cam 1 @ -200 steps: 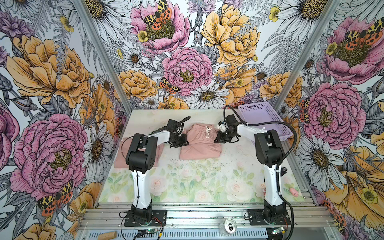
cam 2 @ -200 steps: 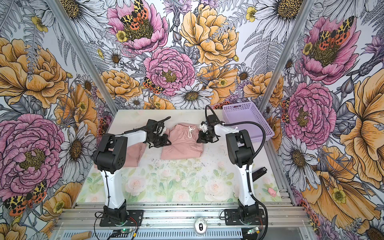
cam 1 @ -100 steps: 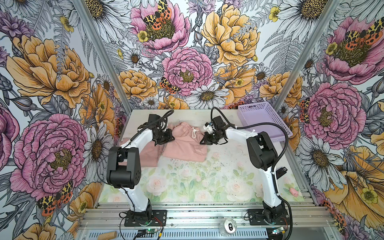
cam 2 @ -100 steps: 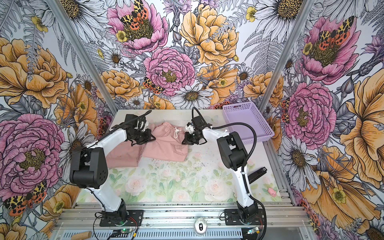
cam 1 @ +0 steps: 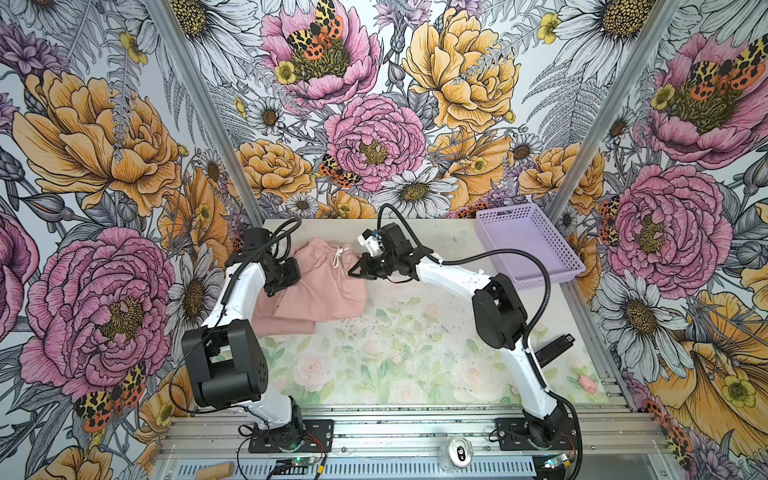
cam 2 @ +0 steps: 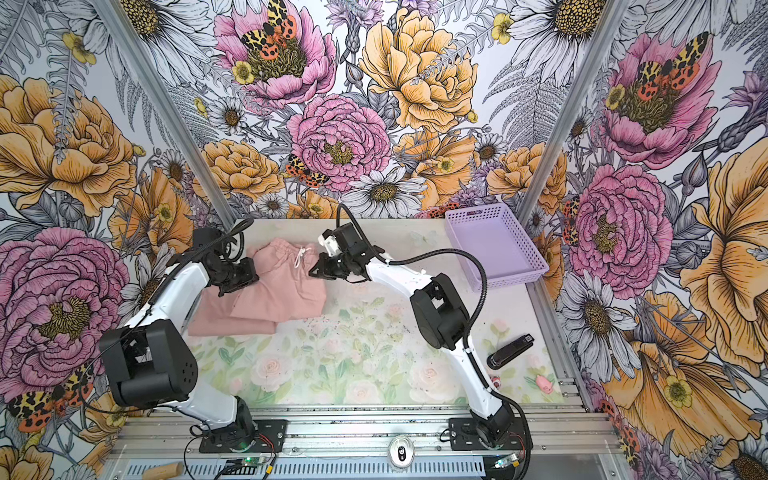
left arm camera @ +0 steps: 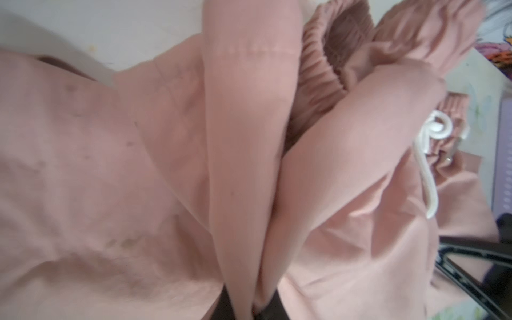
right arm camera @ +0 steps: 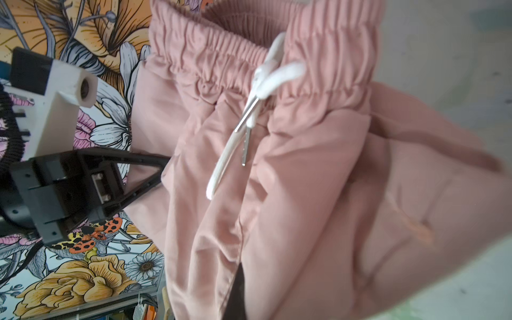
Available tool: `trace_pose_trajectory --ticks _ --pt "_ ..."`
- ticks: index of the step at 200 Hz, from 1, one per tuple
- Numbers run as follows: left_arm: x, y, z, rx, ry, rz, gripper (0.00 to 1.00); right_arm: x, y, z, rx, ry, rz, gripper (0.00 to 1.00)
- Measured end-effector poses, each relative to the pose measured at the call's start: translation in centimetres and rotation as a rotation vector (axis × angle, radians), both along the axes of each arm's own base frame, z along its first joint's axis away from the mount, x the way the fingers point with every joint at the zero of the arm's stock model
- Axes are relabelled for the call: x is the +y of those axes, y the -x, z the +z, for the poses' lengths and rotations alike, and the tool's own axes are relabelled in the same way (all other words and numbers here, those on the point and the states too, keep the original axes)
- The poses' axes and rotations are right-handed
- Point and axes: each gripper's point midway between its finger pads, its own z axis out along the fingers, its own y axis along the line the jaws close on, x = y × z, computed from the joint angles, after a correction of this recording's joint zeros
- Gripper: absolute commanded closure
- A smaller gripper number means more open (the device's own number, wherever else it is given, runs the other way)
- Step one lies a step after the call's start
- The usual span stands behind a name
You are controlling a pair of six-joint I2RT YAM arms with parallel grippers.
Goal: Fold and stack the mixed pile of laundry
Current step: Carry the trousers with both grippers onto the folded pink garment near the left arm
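The shorts [cam 1: 326,291] lie at about eleven o'clock on the surface [cam 1: 415,357], their hem draped over a folded pink garment [cam 1: 282,326] at their seven o'clock. Treat them as light, limp cloth that sags and slides; only the gathered waistband gives your grip some body. Your left tool [cam 1: 293,272] is pinched shut on their ten o'clock side, your right tool [cam 1: 353,272] on their two o'clock side. Keep off the loose drawstring [cam 1: 337,258]. The lavender basket [cam 1: 528,245] stands well apart at two o'clock.
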Motion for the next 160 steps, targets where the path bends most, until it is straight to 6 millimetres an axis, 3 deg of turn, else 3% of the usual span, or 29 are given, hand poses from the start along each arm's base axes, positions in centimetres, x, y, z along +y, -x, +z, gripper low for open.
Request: trace_pose_trajectory --ticks 20,64,90,126,160 --pt "3.0 0.6 -0.1 0.009 -0.047 0.064 1.0 2.8 0.6 -0.5 -0.004 -0.019 0.021 1.0" --pt "8.7 2.4 -0.3 0.037 -0.108 0.184 1.0 7.1 2.1 -4.1 0.04 -0.019 0.058 1.0" --pt "11.3 2.7 -0.1 0.044 -0.124 0.233 1.0 9.5 2.8 -3.8 0.027 -0.05 0.086 1.0" --pt "14.0 2.4 -0.8 0.07 -0.159 0.26 1.0 11.8 3.5 -2.6 -0.002 -0.1 0.11 1.0" --pt "15.0 2.6 -4.0 0.152 -0.149 0.262 1.0 12.4 3.2 -4.3 0.015 -0.102 0.101 1.0"
